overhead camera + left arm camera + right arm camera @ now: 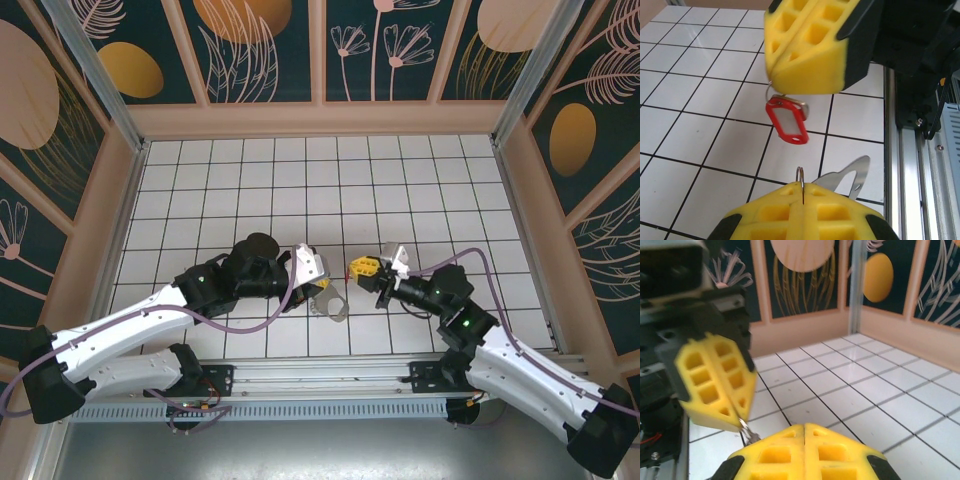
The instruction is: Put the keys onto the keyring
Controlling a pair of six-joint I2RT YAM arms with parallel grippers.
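Observation:
My left gripper [316, 288] [802, 188] is shut on a thin wire ring [800, 174] of the keyring. The keyring's silver oval loop [852, 177] [334, 304] sticks out to the right behind the yellow fingers, well above the tiles. Facing it a short way off, my right gripper [360, 268] [805, 426] is shut. The key [787, 122], with its red plastic head, hangs from that gripper's fingertips [805, 55] above the floor, a bit of silver showing behind it. In the right wrist view the left gripper's fingers [715, 382] show a wire end [746, 429] at their tip, and the key is hidden.
White tiled floor [300, 190] stretches behind both grippers to the patterned walls. The aluminium rail [330, 375] carrying the arm bases runs along the near edge, close behind the left gripper [920, 165].

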